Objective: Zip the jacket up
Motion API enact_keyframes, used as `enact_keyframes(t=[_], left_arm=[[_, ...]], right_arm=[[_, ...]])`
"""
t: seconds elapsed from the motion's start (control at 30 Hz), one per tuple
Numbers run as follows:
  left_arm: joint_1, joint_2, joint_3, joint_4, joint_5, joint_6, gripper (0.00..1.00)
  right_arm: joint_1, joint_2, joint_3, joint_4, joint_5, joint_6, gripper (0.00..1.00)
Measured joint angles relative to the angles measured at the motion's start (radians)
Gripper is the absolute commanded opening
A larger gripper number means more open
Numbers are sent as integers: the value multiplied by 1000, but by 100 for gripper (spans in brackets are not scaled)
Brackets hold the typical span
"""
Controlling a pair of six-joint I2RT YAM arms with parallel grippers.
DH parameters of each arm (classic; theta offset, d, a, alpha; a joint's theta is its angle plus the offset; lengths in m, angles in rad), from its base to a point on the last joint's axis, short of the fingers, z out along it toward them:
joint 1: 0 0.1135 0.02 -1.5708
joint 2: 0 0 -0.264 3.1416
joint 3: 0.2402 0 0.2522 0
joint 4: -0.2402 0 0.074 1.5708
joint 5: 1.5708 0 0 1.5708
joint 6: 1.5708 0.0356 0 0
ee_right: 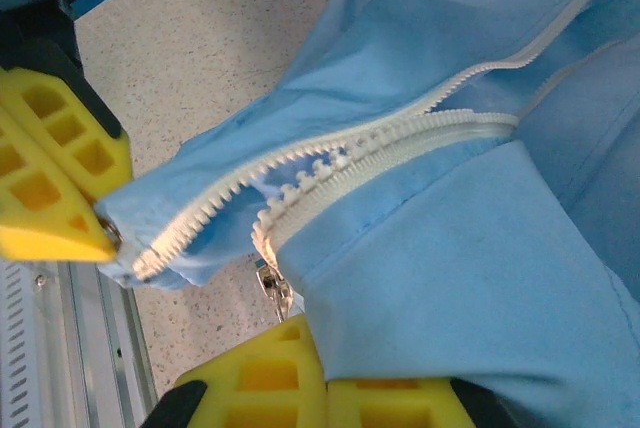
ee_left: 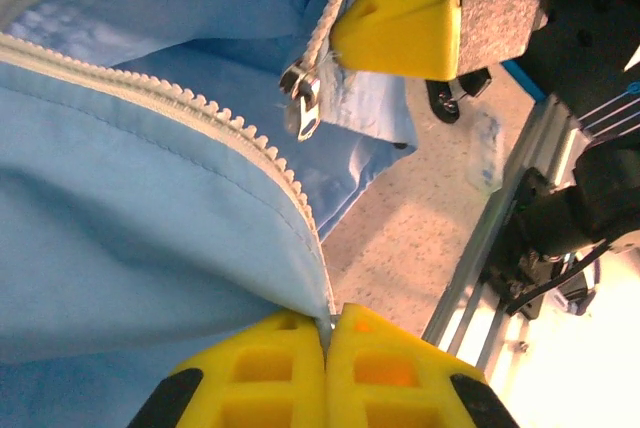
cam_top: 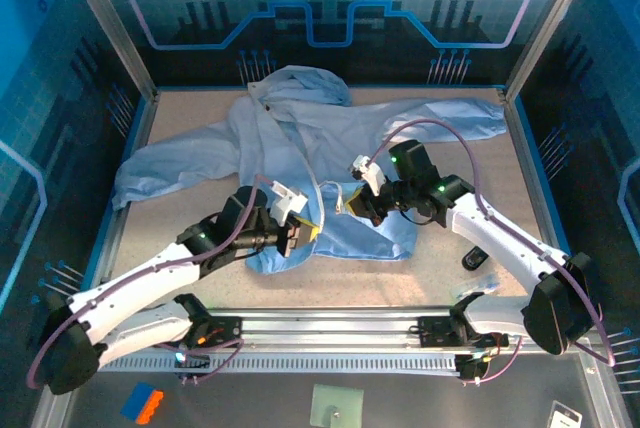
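Nearest to the lens in the left wrist view is the left gripper [ee_left: 328, 336]. Its yellow fingers are pressed fully together, and the bottom end of one zipper edge of the jacket [ee_left: 130, 248] is pinched between them. In the right wrist view the right gripper [ee_right: 320, 388] is also fully closed. It pinches the blue fabric of the other front panel, just beside the small metal slider [ee_right: 272, 288], which hangs free at the end of its row of teeth.

The jacket looks thin, soft and very light. I judge that it will fold and slip easily and will not keep any shape by itself. The zipper tape with its white teeth [ee_right: 340, 173] seems the firmest part, so I think the best places to hold are the tape close to each bottom end and the pull of the slider.

From above, the jacket lies spread on the table [cam_top: 515, 173], with the hood far from the arms and the hem toward them. Both grippers meet at the hem, close together. Near the grippers the two rows of teeth run side by side but are not joined.
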Motion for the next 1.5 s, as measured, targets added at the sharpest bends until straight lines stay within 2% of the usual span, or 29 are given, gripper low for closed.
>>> enact_keyframes(t=[0.1,0.23,0.5,0.83,1.5], left_arm=[[12,-70,-4,6,-14,6,0],[50,-116,-42,122,-14,-21,0],[60,-10,-91,353,-14,-73,0],[60,-11,-169,550,-16,-88,0],[60,-48,-212,649,-22,-83,0]], right_arm=[[0,0,0,0,-23,-3,0],[0,0,0,3,-78,13,0],[-10,13,-14,89,-209,135,0],[-13,12,-56,182,-269,235,0],[-33,10,-86,270,-317,302,0]])
